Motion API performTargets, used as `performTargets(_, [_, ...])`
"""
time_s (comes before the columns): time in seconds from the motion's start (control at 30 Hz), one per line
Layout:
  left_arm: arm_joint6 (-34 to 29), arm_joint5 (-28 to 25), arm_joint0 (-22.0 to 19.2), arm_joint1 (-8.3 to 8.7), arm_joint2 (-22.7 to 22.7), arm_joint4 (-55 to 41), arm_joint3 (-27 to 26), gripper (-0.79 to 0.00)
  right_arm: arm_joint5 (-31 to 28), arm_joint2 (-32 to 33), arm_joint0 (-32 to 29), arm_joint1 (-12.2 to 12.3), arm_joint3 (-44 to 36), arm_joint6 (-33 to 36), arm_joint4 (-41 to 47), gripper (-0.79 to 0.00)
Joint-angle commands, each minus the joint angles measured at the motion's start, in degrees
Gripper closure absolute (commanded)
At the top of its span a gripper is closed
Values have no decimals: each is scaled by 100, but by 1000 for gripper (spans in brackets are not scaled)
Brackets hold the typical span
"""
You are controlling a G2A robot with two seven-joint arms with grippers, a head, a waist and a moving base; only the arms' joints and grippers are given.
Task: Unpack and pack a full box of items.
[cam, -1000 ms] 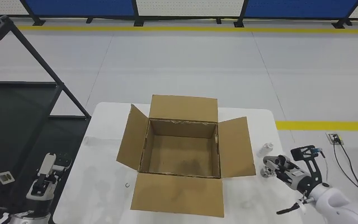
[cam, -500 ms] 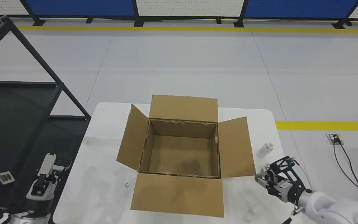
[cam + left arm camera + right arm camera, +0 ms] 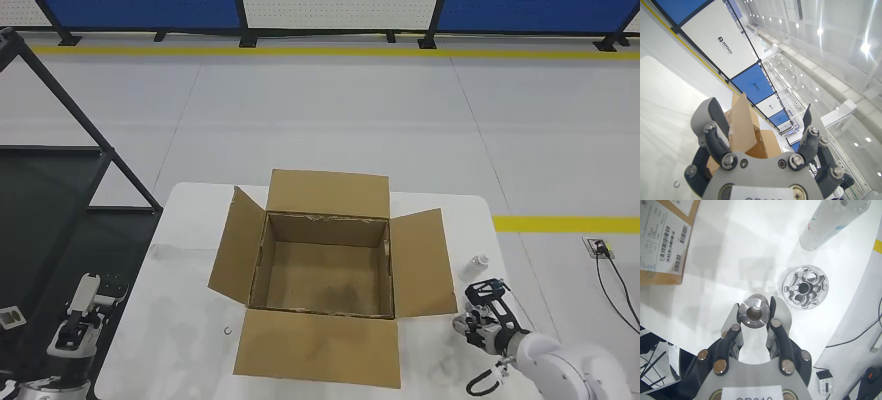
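An open, empty cardboard box (image 3: pixel 325 275) stands mid-table with its four flaps spread. My right gripper (image 3: pixel 482 322) hovers low over the table just right of the box's right flap (image 3: pixel 664 241). It is shut on a short metal cylinder (image 3: pixel 754 313) with a bore through its middle. A round metal disc part (image 3: pixel 805 287) lies flat on the table close beside the cylinder. A clear plastic bottle (image 3: pixel 827 226) stands a little farther off (image 3: pixel 477 263). My left gripper (image 3: pixel 761 117) is open and holds nothing, down off the table's left side (image 3: pixel 85 300), facing the box (image 3: pixel 745 128).
The white table (image 3: pixel 190 230) has a small ring (image 3: pixel 229 331) lying left of the box's front flap. A dark frame stands off the table's left edge (image 3: pixel 100 170). Cables and a small device lie on the floor to the right (image 3: pixel 824 381).
My right arm has moved mainly down, bringing the gripper lower beside the box's right flap. The left arm has kept still.
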Motion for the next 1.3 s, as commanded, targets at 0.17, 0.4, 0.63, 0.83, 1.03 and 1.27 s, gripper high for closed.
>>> performTargets(0.17, [0,0,0,0,0,0,0,-785,102,-137,164,34,250,-61,-43,0])
performTargets(0.4, [0,0,0,0,0,0,0,-785,51,-149,150,79,319,-103,-24,-68])
performTargets(0.63, [0,0,0,0,0,0,0,-785,19,-190,201,123,445,-98,32,-366])
performTargets(0.83, [0,0,0,0,0,0,0,-785,-103,-170,185,167,416,-125,190,-557])
performTargets(1.03, [0,0,0,0,0,0,0,-785,-688,120,-201,226,-12,-433,822,-739])
performTargets(1.27, [0,0,0,0,0,0,0,-785,-1425,277,-401,283,-196,-564,2360,-203])
